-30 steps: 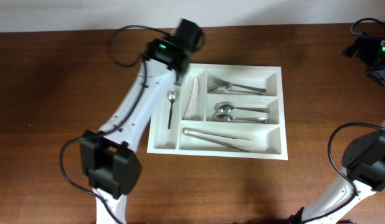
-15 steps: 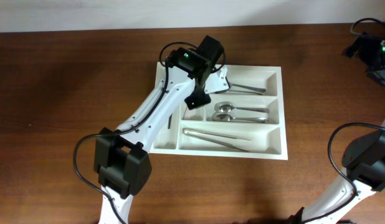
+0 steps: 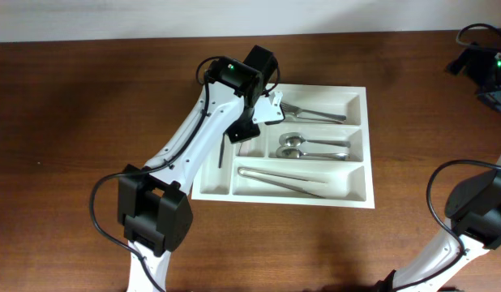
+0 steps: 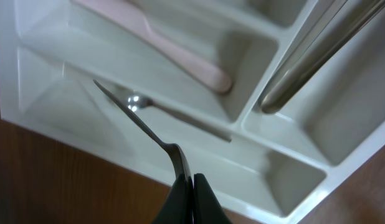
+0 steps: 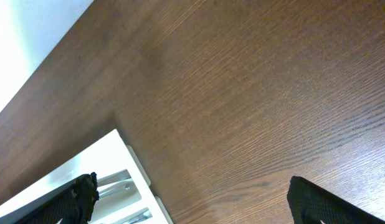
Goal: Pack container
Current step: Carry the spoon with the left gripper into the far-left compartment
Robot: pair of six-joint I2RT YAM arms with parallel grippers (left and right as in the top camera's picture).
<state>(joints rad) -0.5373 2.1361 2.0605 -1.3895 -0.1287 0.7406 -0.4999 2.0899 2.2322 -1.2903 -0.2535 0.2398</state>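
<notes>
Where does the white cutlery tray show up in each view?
Overhead: cutlery tray, centre-right of the picture.
Left wrist: cutlery tray fills most of the frame, one corner lower right.
Right wrist: only a corner of the cutlery tray, lower left.
Shared landmark: brown wooden table bordering the tray.

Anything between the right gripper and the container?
Nothing visible. The right gripper, open, hangs apart from the container; only bare wooden table lies between them.
</notes>
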